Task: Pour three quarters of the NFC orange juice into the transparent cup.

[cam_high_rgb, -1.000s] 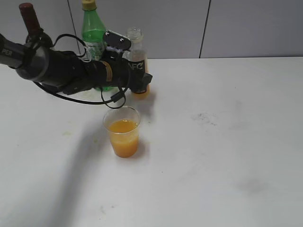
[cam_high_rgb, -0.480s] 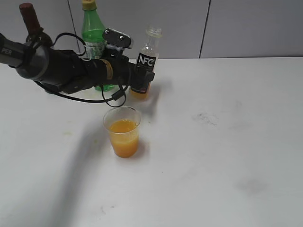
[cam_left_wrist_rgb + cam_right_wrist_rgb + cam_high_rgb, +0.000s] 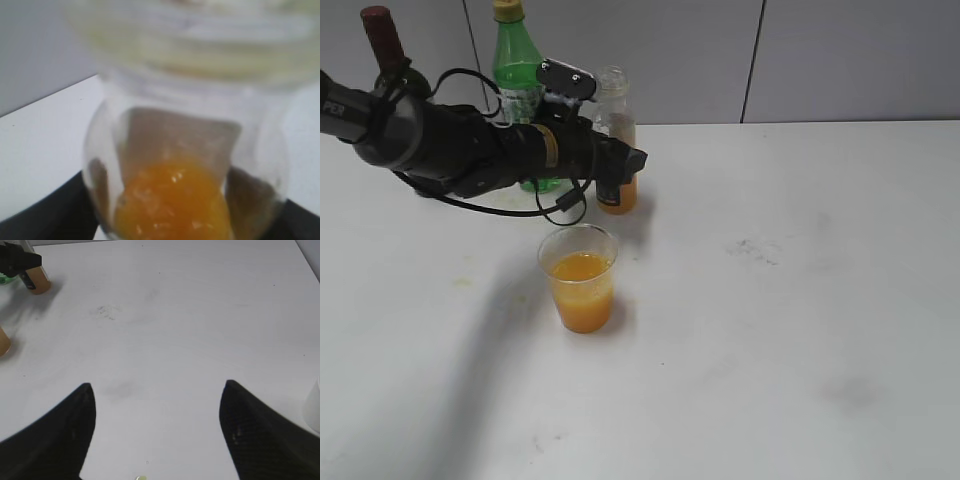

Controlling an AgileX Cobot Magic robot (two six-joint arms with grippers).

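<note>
The NFC orange juice [image 3: 617,196] stands upright at the back of the white table, uncapped, with a little orange liquid left in its base. My left gripper [image 3: 620,165] is shut around its middle. In the left wrist view the bottle [image 3: 175,195] fills the frame, with dark jaws on both sides. The transparent cup [image 3: 580,285] stands in front of the bottle, about half full of juice, apart from the gripper. My right gripper [image 3: 157,405] is open and empty over bare table; it sees the bottle's base [image 3: 37,282] far to the left.
A green plastic bottle [image 3: 517,70] and a dark wine bottle [image 3: 382,35] stand behind my left arm near the wall. A white object [image 3: 314,405] shows at the right edge of the right wrist view. Faint smudges [image 3: 752,248] mark the table.
Half a second ago the bottle was tilted to the right with its NFC label showing. Now it is upright again in my left gripper, its base at the table. The cup has not moved.
</note>
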